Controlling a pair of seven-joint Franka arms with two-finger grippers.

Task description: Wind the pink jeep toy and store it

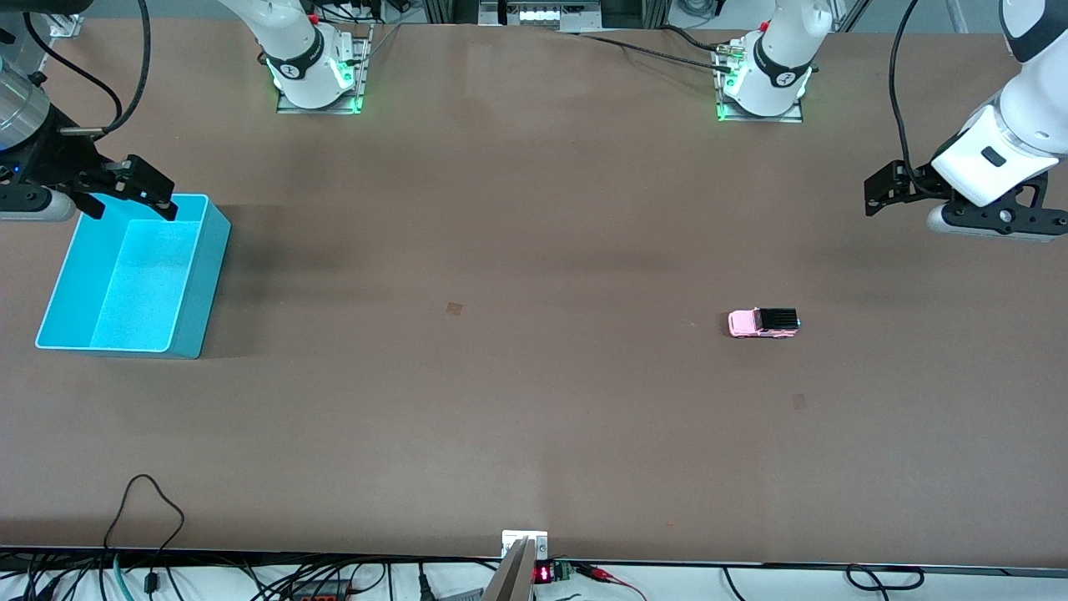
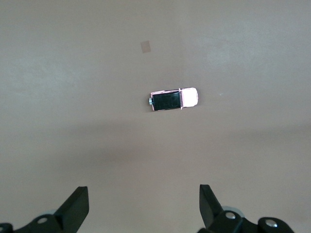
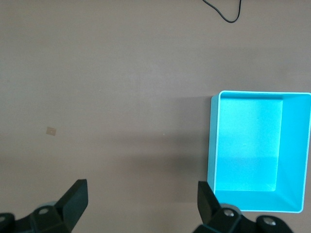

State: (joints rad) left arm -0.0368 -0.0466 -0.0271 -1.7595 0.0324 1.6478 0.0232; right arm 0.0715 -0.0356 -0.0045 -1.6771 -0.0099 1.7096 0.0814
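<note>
- The pink jeep toy (image 1: 763,323) was seen resting on its wheels on the bare brown tabletop (image 1: 534,434), toward the left arm's end and roughly midway between the edge by the robot bases and the edge nearest the front camera.
- Nothing was touching it; it was judged not yet wound or lifted, so the whole task was left to do.
- The left gripper (image 2: 144,206) was held up over the tabletop near the left arm's end edge, its fingers spread wide and empty, with the toy well apart from them.
- The turquoise bin (image 1: 200,284) was seen empty near the right arm's end edge, well apart from the toy.
- The right gripper (image 3: 143,200) was held over the bin's rim, fingers wide and empty, apparently waiting.
</note>
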